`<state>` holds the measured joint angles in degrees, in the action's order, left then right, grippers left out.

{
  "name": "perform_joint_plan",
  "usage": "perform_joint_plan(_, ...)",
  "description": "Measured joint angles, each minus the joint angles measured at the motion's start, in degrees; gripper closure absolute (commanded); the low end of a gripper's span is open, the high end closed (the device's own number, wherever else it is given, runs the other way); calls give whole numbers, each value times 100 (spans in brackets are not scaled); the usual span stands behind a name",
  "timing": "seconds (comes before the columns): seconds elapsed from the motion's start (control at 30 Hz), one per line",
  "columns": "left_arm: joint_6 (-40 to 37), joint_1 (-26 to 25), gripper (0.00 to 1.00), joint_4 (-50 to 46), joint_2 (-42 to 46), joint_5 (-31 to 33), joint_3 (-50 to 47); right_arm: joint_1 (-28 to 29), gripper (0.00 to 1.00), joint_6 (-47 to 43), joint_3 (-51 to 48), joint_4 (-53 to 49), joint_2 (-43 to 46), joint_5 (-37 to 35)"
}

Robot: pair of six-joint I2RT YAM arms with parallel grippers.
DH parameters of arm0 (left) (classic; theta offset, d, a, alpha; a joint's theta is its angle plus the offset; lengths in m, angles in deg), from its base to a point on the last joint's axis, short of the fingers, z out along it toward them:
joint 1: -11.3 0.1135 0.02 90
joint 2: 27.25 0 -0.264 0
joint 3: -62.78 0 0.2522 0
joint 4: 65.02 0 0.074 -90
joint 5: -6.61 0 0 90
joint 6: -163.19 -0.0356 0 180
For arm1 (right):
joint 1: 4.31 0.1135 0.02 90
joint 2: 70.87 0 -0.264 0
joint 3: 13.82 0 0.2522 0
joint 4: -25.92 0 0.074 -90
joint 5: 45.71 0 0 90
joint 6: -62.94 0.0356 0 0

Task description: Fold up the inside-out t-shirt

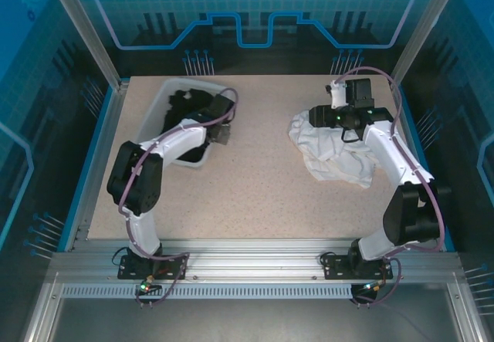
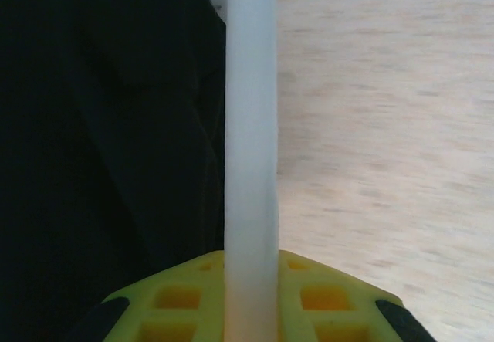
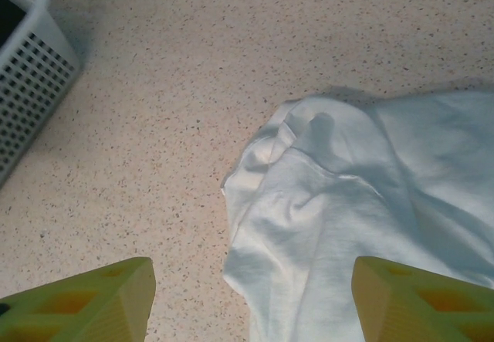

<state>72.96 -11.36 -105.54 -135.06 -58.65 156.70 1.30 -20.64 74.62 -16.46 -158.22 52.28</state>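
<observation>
At the far left of the counter (image 1: 262,195) we see a white basket (image 1: 154,116) with a black garment (image 1: 189,103) bundled inside it. The left tool (image 2: 251,269) sits at the basket's right-hand wall. In the left wrist view that wall runs straight up between the yellow fingers (image 2: 324,296), which press against it on both sides with no gap that we can make out, so we read the tool as clenched on the basket. The black cloth lies to one side of the wall and bare counter to the other.

Further right there is an open stretch of speckled counter, and then the inside-out t-shirt (image 1: 340,157), a wrinkled white heap on the far right part of the counter, well apart from the basket. The right tool (image 3: 251,272) hangs above the shirt's edge, released. Its two yellow fingers (image 3: 93,303) stand wide apart and grasp nothing, with the cloth and the counter showing between them.
</observation>
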Motion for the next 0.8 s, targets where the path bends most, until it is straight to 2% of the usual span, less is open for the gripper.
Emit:
perform_joint_plan(0.27, -732, 1294, 91, 50, -420, 269, 474, 114, 31, -20, 0, -42, 0, -116)
perform_joint_plan(0.53, -1469, 1792, 86, 326, -1370, 448, 1633, 310, 30, -15, -225, -39, 15, -289)
perform_joint_plan(0.6, -1633, 1871, 77, 328, -1508, 470, 1823, 323, 30, -15, -404, -46, 66, -415)
perform_joint_plan(0.7, -1735, 2006, 54, 326, -1626, 461, 1963, 306, 30, 7, -758, -94, 245, -710)
perform_joint_plan(0.8, -1716, 2175, 42, 278, -1694, 402, 2031, 195, 29, 83, -1080, -109, 422, -949)
